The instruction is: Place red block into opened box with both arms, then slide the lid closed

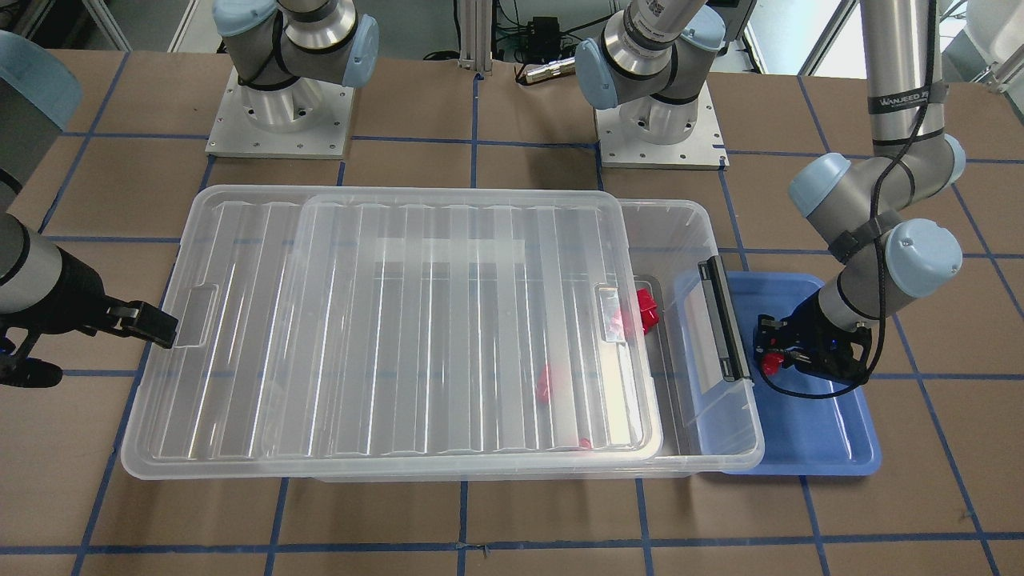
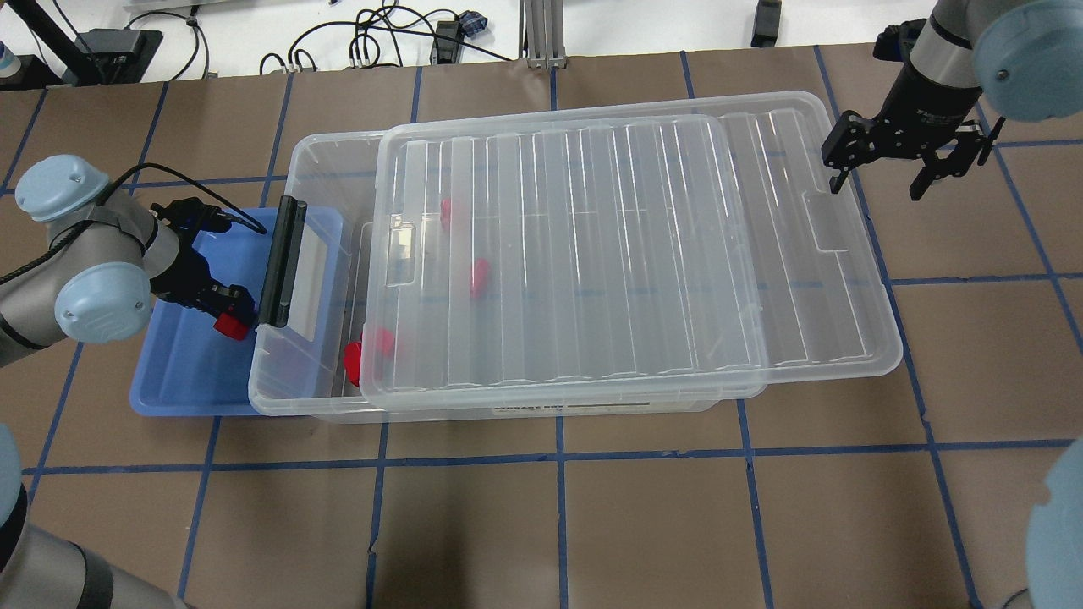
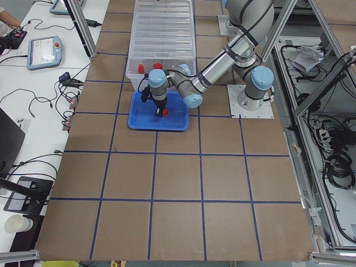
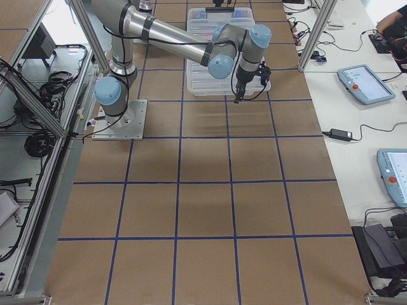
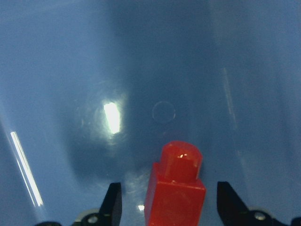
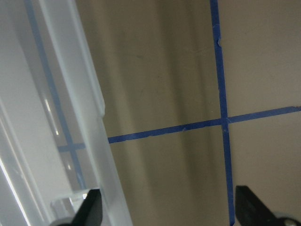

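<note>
A red block (image 2: 229,325) stands in the blue tray (image 2: 169,381), just outside the handle end of the clear box (image 2: 256,391). My left gripper (image 2: 230,315) is down over it and open. In the left wrist view the block (image 5: 175,188) sits between the two fingers with a gap on each side. The ribbed lid (image 2: 592,254) lies on the box, shifted toward my right, so the handle end is uncovered. My right gripper (image 2: 876,182) hangs open just beyond the lid's far short end, holding nothing.
Several other red blocks (image 2: 370,347) lie inside the box, some under the lid. A black bar handle (image 2: 282,262) runs along the box end next to the tray. Brown table with blue tape lines surrounds everything. Both arm bases (image 1: 280,120) stand behind the box.
</note>
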Controlling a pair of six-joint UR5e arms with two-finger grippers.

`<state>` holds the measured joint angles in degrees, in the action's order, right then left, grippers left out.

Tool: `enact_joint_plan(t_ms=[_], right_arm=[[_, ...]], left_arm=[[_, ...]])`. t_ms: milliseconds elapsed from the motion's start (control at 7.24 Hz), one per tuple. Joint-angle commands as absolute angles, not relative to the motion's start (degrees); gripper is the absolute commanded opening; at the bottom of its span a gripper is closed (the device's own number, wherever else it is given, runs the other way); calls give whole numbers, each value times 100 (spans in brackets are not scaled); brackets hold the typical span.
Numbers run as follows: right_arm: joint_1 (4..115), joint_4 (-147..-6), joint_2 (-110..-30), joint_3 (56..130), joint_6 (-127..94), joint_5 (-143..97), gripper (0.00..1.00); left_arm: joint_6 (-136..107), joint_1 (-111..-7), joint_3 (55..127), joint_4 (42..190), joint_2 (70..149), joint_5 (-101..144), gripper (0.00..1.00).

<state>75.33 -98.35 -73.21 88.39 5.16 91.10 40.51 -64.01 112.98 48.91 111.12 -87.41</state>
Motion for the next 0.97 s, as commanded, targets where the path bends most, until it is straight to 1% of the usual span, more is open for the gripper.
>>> enact_joint_plan(t_ms=[0,138,415,553,829], right_arm=[[7279,-9870,-7321,8842,912,9193,100],[7182,-9896,-7321,8842,1053,9193,100],[7049,-9905,-7321,8833,1247,9202,100],[6979,-9905,-7321,8824,1274,9193,100],[6970,-9993,-7321,8833,1283,9263,100]], left_arm=[[4017,-6451,11146,4991,10918,-8728,12],[4017,-6486,10796,5549,10777,-8771,12],[3816,-6504,9787,7182,10426,-8710,12],[3658,-6521,9730,7285,10232,-8536,12],[3254,-6967,9729,7418,10020,-8481,12]])
